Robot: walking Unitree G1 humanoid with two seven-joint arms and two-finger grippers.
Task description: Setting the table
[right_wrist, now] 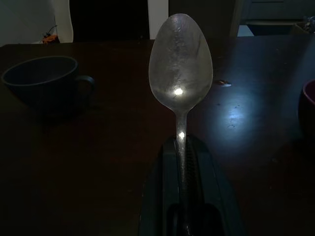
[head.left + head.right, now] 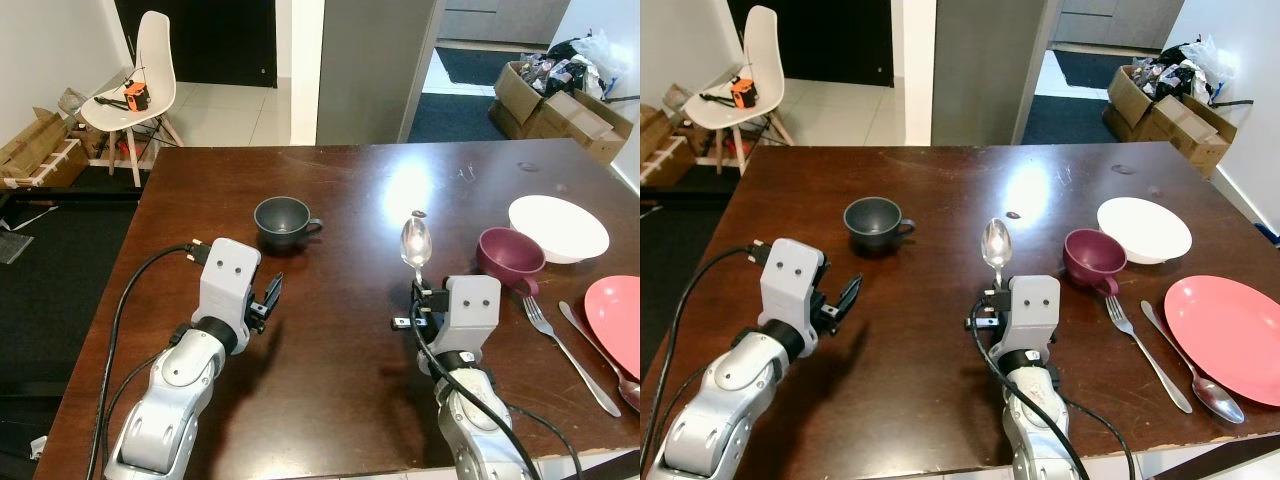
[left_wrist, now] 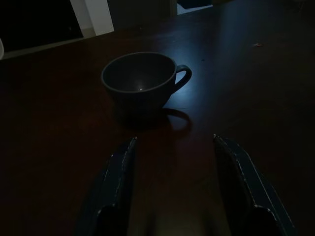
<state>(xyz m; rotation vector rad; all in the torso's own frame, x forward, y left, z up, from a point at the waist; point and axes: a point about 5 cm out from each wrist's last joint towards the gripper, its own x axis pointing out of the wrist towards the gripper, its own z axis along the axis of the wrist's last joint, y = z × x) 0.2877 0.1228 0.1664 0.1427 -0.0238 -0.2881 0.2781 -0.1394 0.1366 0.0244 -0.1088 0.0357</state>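
A polished metal tablespoon is held by the right gripper, whose two black fingers are closed flat against the lower handle, so that the bowl projects forward beyond the fingertips, above the dark brown wooden table and between a dark grey ceramic cup and a maroon ceramic cup. The left gripper is seen with its fingers parted and nothing between them, low over the table and just short of the grey cup. Further to the robot's right, a white shallow bowl, a steel fork, a second steel spoon and a pink round plate are laid out. The held spoon is judged to be light, rigid and unbreakable, but smooth and glossy, so that it may swivel or slip within a narrow pinch. A hold on the flat of the handle, as now taken, is thought the soundest; the rounded bowl would be a poor place to grip. The cups are likely heavier and chippable, and are best taken by the rim or wall.
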